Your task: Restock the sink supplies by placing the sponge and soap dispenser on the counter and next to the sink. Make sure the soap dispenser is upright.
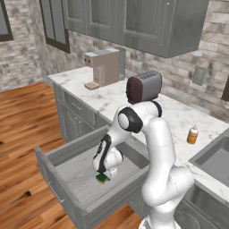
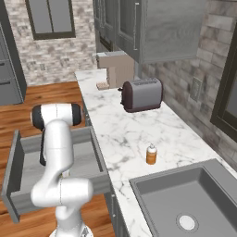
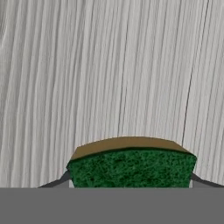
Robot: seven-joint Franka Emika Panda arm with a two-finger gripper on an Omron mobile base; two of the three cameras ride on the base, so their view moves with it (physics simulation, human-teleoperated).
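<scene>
In the left base view, the pincer (image 1: 104, 175) is seen lowered into the open drawer (image 1: 67, 176), with the sponge (image 1: 103, 179) lying on the drawer floor directly at its tip. Far off beyond the pincer, the soap dispenser (image 1: 192, 135) is seen upright on the counter (image 1: 179, 117), near the sink (image 1: 214, 159).

In the right base view, the pincer is masked by the arm; the soap dispenser (image 2: 151, 154) is shown just beside the sink (image 2: 162, 196), nearer than the toaster (image 2: 141, 94).

In the hand view, the sponge (image 3: 131, 168) is framed between the two fingertips, apparently gripped, though contact cannot be told for certain. A light, soft, compressible body is suggested; it is judged best held across its short sides, gently, so it is not crushed or slipped.
</scene>
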